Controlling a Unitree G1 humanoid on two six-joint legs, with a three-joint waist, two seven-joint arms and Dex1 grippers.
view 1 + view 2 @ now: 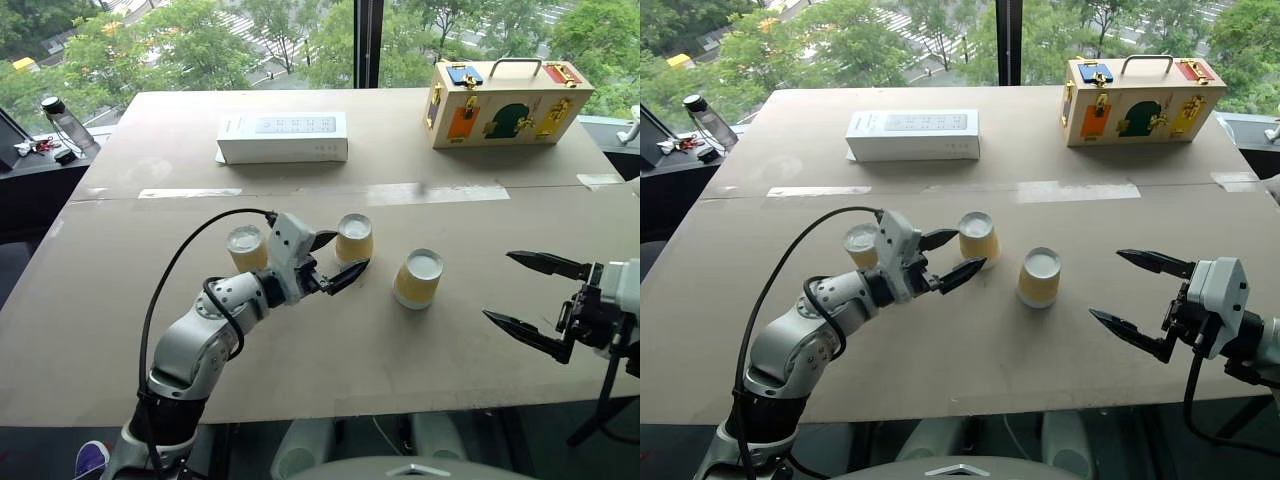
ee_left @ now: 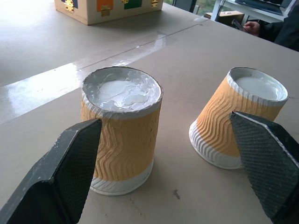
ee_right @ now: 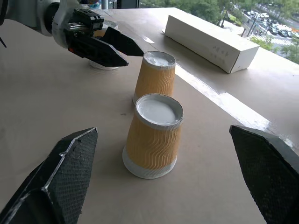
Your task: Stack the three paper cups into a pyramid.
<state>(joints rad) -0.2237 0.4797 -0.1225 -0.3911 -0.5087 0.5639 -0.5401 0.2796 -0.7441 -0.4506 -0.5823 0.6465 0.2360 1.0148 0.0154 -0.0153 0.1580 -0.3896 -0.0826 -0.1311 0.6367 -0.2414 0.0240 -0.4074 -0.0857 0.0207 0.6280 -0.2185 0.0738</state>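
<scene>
**Three cups upside down, both grippers wide**

The middle cup (image 1: 354, 238) stands inverted just ahead of the left gripper (image 1: 334, 258), partly between its wide-spread fingers, untouched. The left cup (image 1: 246, 248) sits behind that gripper's wrist. The right cup (image 1: 417, 278) stands between both hands, well apart from the right gripper (image 1: 528, 295), which gapes wide and empty over the table (image 1: 400, 360).

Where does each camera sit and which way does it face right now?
Head eyes: look forward and down over the table, three paper cups, both arms.
Left wrist: along the open left gripper at two cups.
Right wrist: along the open right gripper at the cups, the left gripper beyond.
Shared: the middle cup.
</scene>
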